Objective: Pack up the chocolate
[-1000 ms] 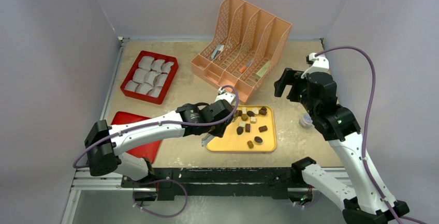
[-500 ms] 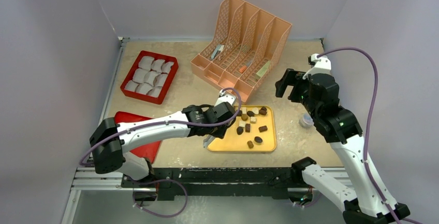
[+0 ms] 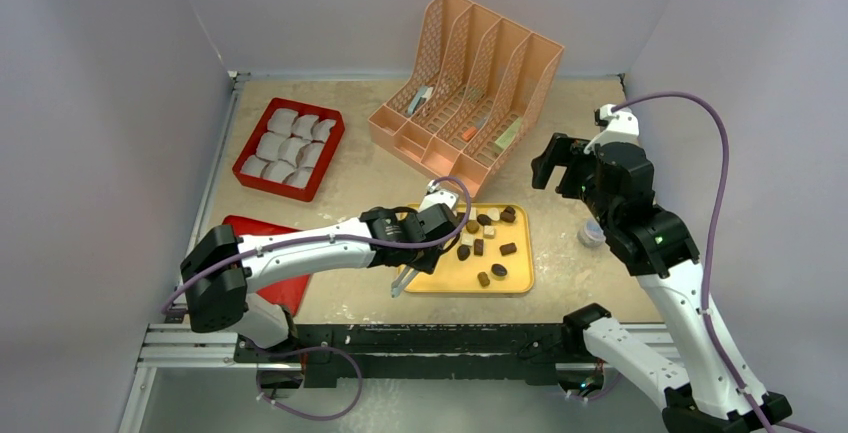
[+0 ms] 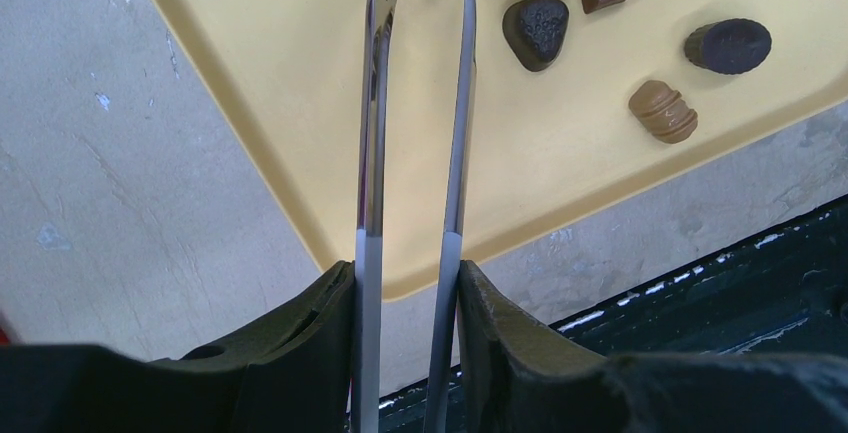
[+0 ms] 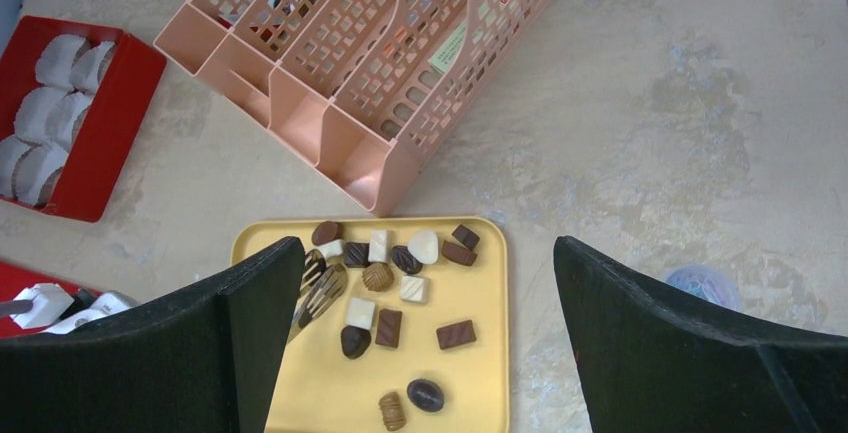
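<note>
Currently my left hand (image 4: 406,279) is clamped on the tongs (image 4: 461,133), with their tips over the yellow tray (image 4: 560,153) beside a dark piece. The chocolate (image 4: 537,31) lies loose on that tray, on the bench (image 4: 120,183) just in front of the peach file rack (image 3: 470,93). My right hand (image 5: 428,263) is raised, wide open and holding nothing.
</note>
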Controlling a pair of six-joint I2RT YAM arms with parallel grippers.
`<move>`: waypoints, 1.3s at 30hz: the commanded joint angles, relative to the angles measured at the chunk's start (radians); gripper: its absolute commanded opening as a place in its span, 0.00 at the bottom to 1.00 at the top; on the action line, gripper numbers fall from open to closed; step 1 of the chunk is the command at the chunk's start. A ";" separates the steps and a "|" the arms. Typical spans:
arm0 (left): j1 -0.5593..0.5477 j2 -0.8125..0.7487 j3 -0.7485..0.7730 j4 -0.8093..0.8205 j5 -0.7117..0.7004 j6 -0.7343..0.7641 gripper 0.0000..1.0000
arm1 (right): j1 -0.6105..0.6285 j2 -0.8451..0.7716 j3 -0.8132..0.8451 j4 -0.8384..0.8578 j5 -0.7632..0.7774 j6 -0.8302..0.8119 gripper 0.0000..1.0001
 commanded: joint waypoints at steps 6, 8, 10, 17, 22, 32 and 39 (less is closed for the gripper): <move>-0.007 0.006 0.006 0.039 -0.035 -0.016 0.37 | -0.002 -0.014 -0.002 0.023 0.018 -0.014 0.96; -0.012 0.008 0.010 0.038 -0.035 -0.016 0.37 | -0.002 -0.015 0.000 0.021 0.017 -0.014 0.96; -0.016 0.006 0.013 0.031 -0.036 -0.018 0.33 | -0.002 -0.017 0.000 0.020 0.019 -0.014 0.96; -0.021 -0.020 0.012 0.010 -0.059 -0.030 0.34 | -0.002 -0.016 -0.002 0.026 0.018 -0.008 0.96; -0.021 -0.002 0.010 0.018 -0.057 -0.026 0.36 | -0.002 -0.016 0.001 0.028 0.018 -0.007 0.96; -0.027 -0.031 0.022 0.000 -0.083 -0.036 0.28 | -0.002 -0.026 -0.007 0.029 0.020 -0.003 0.96; -0.027 -0.078 0.032 -0.017 -0.097 -0.059 0.23 | -0.002 -0.016 -0.012 0.039 0.019 -0.001 0.96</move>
